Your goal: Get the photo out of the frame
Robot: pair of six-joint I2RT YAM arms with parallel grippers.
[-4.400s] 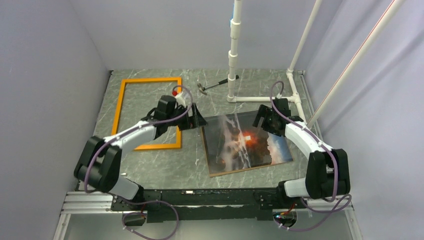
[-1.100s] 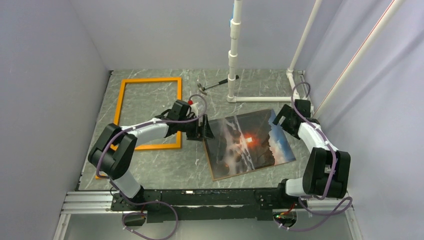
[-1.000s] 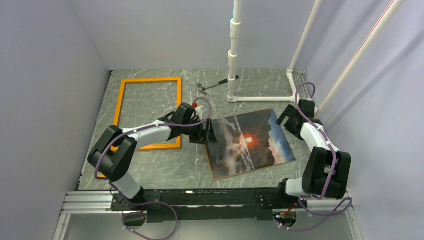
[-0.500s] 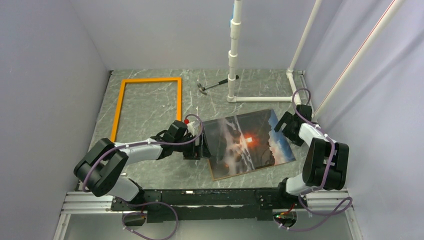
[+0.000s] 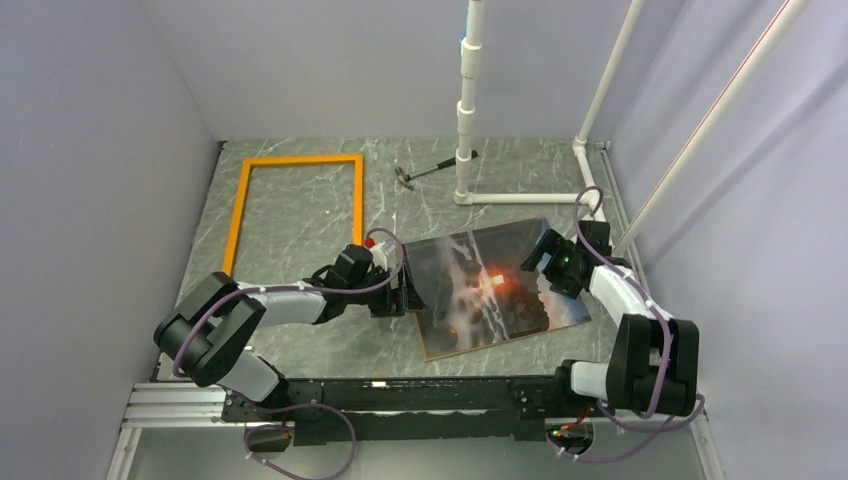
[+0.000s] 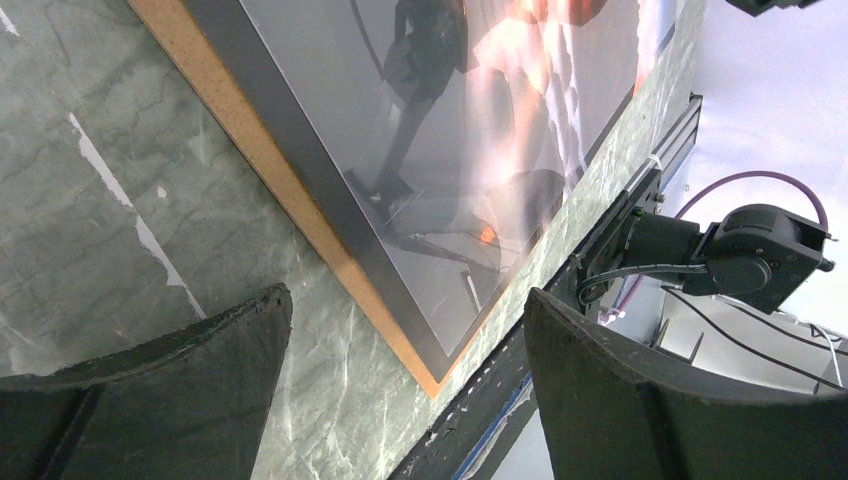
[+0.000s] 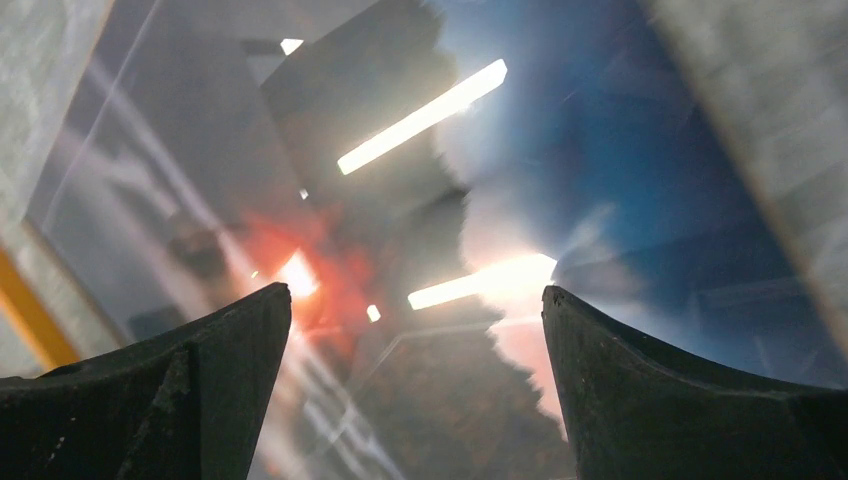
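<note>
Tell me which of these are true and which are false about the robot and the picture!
1. The photo is inside the frame. False: it lies flat to the frame's right, apart from it.
2. The left gripper and the right gripper are both open. True.
3. The right gripper is pinching the photo. False: its jaws stand open over it.
4. A hammer lies by the white pipe. True.
</note>
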